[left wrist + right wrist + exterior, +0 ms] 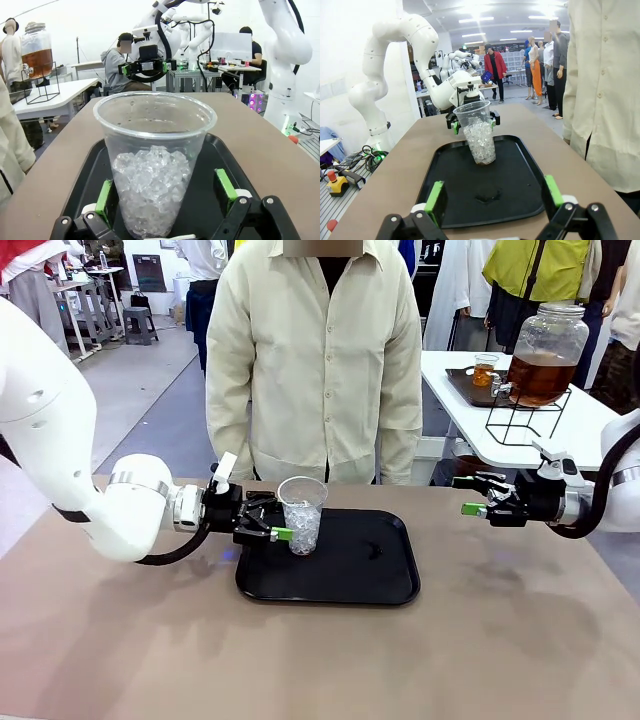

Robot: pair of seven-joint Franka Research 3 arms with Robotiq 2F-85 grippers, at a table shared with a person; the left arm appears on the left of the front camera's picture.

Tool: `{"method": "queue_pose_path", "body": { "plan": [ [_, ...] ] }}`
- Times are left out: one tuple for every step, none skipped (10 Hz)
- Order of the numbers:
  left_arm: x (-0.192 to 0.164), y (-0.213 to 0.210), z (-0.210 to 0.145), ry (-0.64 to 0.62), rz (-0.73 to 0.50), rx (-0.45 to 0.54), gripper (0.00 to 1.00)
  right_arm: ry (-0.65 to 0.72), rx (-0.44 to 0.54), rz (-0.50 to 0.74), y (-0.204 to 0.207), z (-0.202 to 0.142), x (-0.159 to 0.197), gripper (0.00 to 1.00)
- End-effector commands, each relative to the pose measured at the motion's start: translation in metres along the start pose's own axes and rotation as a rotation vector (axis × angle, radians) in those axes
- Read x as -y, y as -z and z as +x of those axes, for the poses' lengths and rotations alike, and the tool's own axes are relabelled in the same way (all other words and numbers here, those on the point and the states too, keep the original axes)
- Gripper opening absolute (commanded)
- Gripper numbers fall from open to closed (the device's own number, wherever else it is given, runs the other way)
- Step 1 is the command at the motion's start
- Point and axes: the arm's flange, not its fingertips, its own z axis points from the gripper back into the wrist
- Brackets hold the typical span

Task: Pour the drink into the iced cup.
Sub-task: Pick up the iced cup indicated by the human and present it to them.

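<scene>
Brown surface [520, 640] between me and the person: one black tray [375, 580] lies flat on it, near the middle, closer to the person's edge. Behind it, on my right, a separate white surface [590, 425] carries a black wire stand [528, 418] and a dark tray [462, 388].

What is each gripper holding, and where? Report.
Nothing is held. The left gripper stands open around the iced cup, not gripping it; the right gripper is open, empty.

Two grippers [288, 520] [466, 495], one iced cup [303, 498] (clear)
</scene>
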Motion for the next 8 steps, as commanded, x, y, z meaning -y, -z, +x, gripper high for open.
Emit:
{"method": "queue_pose_path", "body": {
  "plan": [
    [0.001, 0.01, -0.002, 0.039, 0.032, 0.013, 1.0, 0.001, -0.004, 0.002, 0.002, 0.004, 0.0, 1.0],
    [-0.001, 0.013, -0.002, 0.039, 0.045, 0.018, 1.0, 0.001, -0.004, 0.002, 0.002, 0.004, 0.0, 1.0],
    [-0.004, 0.014, -0.002, 0.04, 0.053, 0.015, 1.0, 0.001, -0.004, 0.002, 0.002, 0.004, 0.0, 1.0],
    [-0.006, 0.015, -0.003, 0.039, 0.06, 0.015, 1.0, 0.001, -0.004, 0.002, 0.002, 0.004, 0.0, 1.0],
    [-0.007, 0.017, -0.003, 0.04, 0.065, 0.016, 1.0, 0.001, -0.004, 0.002, 0.002, 0.004, 0.0, 1.0],
    [-0.009, 0.019, -0.003, 0.04, 0.066, 0.012, 1.0, 0.001, -0.004, 0.002, 0.002, 0.004, 0.0, 1.0],
    [-0.01, 0.019, -0.003, 0.041, 0.066, 0.011, 1.0, 0.001, -0.004, 0.002, 0.002, 0.004, 0.0, 1.0],
    [-0.011, 0.02, -0.003, 0.043, 0.065, 0.012, 1.0, 0.001, -0.004, 0.002, 0.002, 0.004, 0.0, 1.0]
  ]
}}
